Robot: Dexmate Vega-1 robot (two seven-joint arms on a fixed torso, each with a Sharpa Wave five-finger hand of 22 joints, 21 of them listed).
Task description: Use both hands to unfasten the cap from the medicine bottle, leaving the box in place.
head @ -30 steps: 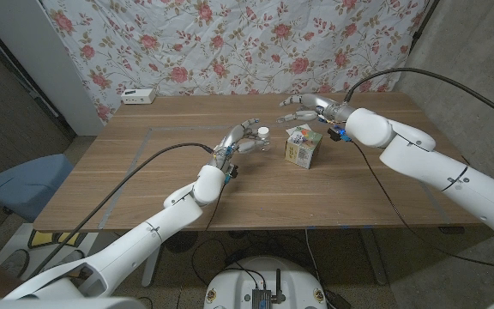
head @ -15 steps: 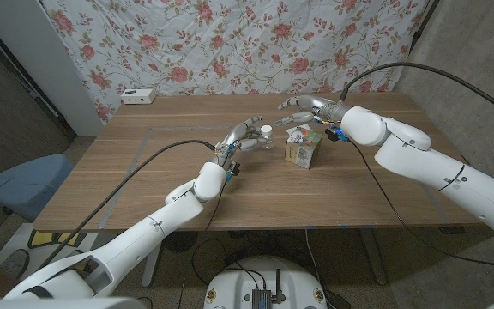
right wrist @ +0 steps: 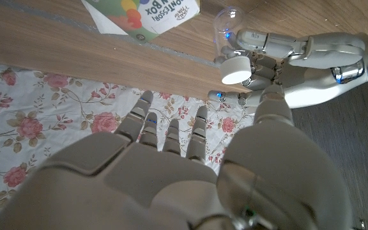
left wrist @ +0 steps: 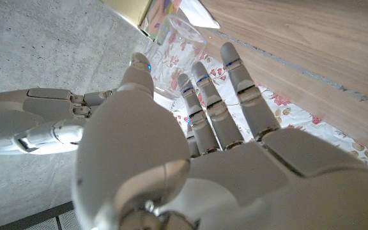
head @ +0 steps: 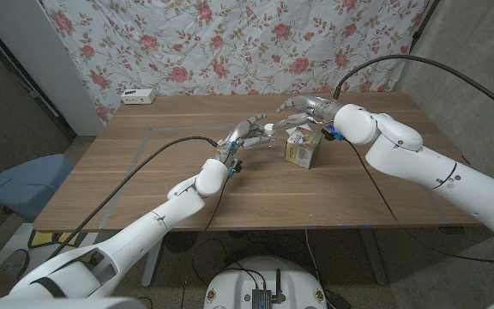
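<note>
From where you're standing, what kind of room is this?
Probably a makeshift lab or test space: a flowered sheet hung as a backdrop, bare concrete wall, and a plain wooden table with cables trailing across it.

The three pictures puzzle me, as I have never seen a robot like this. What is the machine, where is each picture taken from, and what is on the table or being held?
It is a robot with two white arms, each ending in a hand. One picture looks down from its head; the other two come from cameras on its wrists, so they appear turned around.

The left hand holds a small clear medicine bottle with a white cap above the wooden table. The right hand hovers near the cap with its fingers spread, holding nothing. A colourful box stands on the table beside the bottle. A small white device lies at the far edge, before a flowered curtain.
</note>
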